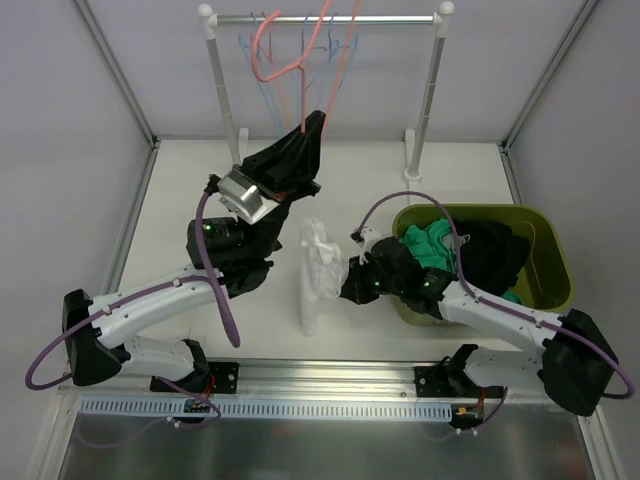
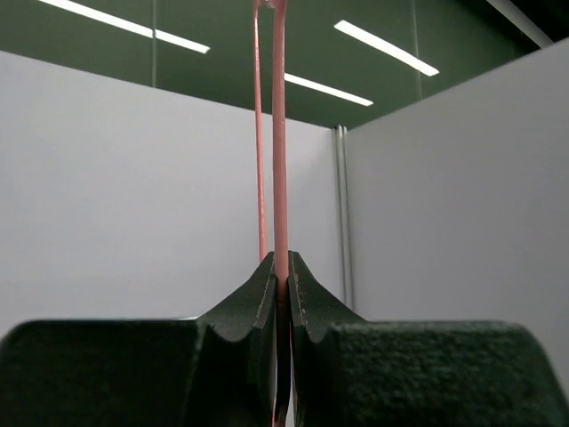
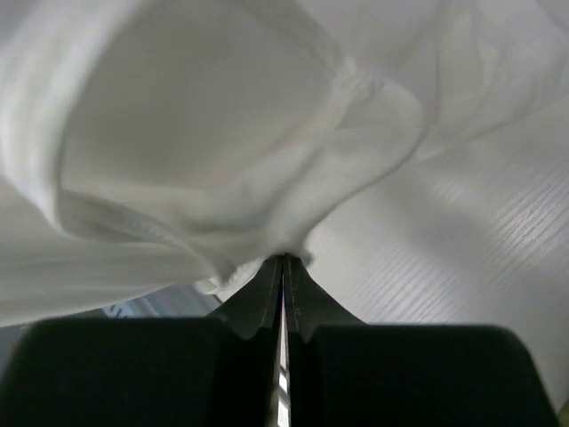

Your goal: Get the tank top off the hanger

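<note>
A pink hanger (image 1: 290, 60) is held up in front of the white rail (image 1: 320, 18) at the back. My left gripper (image 1: 312, 125) is shut on the hanger's lower end; in the left wrist view the pink hanger (image 2: 279, 133) rises straight out of the left gripper (image 2: 281, 271). The white tank top (image 1: 318, 270) lies crumpled on the table between the arms, off the hanger. My right gripper (image 1: 345, 280) is shut on the tank top's edge. In the right wrist view the white tank top (image 3: 222, 133) bunches over the right gripper (image 3: 283, 260).
A green bin (image 1: 556, 262) with black and green clothes stands at the right, beside my right arm. Several thin blue and red hangers (image 1: 275, 70) hang from the rail. The rack's white posts (image 1: 432, 95) stand at the back of the table.
</note>
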You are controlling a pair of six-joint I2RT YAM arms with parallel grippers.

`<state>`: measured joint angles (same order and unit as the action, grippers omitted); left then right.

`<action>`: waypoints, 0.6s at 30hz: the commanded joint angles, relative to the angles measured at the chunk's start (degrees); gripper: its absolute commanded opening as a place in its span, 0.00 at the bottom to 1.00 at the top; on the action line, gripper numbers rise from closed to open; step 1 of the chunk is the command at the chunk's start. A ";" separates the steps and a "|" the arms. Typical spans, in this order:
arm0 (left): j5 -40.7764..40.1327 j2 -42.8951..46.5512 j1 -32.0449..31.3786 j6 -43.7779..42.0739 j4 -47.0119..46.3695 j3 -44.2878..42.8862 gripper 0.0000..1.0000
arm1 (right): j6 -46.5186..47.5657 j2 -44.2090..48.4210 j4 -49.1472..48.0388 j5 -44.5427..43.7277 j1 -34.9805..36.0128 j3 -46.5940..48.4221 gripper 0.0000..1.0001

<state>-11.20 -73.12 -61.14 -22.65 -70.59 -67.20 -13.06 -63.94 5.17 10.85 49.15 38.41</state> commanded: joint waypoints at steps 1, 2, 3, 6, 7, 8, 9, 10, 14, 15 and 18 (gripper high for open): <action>-1.90 4.57 -0.29 -3.09 -12.56 -4.60 0.04 | -0.65 -5.66 -4.09 -3.29 1.82 -2.63 0.00; -1.37 5.18 -0.29 -4.05 -11.51 -4.87 0.04 | -1.61 -7.49 -4.90 -4.16 2.44 -3.43 0.00; -1.19 5.70 -0.29 -4.41 -10.89 -5.05 0.04 | -1.88 -8.30 -4.73 -4.96 2.97 -3.52 0.00; -0.93 7.73 -0.29 -4.50 -7.47 -3.74 0.03 | -2.41 -10.14 -6.64 -6.28 4.99 -3.43 0.00; -0.67 8.25 -0.29 -4.24 -7.02 -2.95 0.02 | -2.67 -10.15 -6.92 -6.19 5.60 -3.43 0.00; -0.58 9.22 -0.29 -4.07 -6.85 -1.89 0.00 | -2.76 -10.06 -7.19 -5.85 5.87 -3.35 0.00; -0.58 9.57 -0.29 -3.98 -6.84 -0.14 0.00 | -2.85 -9.54 -7.28 -5.84 6.05 -2.91 0.00; -0.66 9.93 -0.29 -3.89 -6.41 0.48 0.00 | -2.85 -9.19 -7.10 -5.84 6.57 -2.56 0.00; -6.43 15.53 -0.29 1.02 2.71 4.26 0.00 | -2.06 -6.29 -2.63 -6.97 7.28 -0.10 0.09; -7.94 17.38 -0.29 2.86 8.74 6.62 0.00 | -1.88 -4.98 -1.23 -7.68 7.54 0.08 0.15; -11.21 24.85 -0.29 9.81 17.21 12.50 0.00 | -0.74 1.17 2.63 -10.41 7.63 1.31 0.43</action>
<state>-17.41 -54.35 -61.14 -20.14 -61.60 -58.72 -14.92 -68.47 5.04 4.49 56.38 35.97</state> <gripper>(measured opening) 0.039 0.354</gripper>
